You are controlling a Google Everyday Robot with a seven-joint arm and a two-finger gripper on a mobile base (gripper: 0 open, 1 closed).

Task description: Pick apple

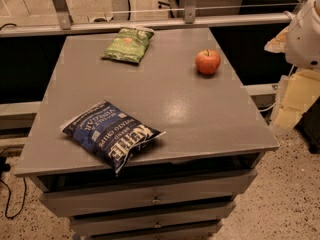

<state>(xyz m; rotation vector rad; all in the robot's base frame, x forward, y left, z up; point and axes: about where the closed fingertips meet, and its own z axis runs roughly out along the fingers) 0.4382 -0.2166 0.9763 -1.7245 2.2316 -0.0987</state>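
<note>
While the apple [207, 62] sits upright near the far right corner of the grey table [165, 109], the white gripper [306, 34] hangs beyond that right edge, apart from it, grip state impossible to tell.

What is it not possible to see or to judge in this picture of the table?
- The gripper: only partly in the camera view, cut off by the right edge.
- The apple: its far side and underside, hidden by its own body.
- The green chip bag: its print is too small to read.
- The drawers: the lowest is cut off by the bottom edge.
</note>
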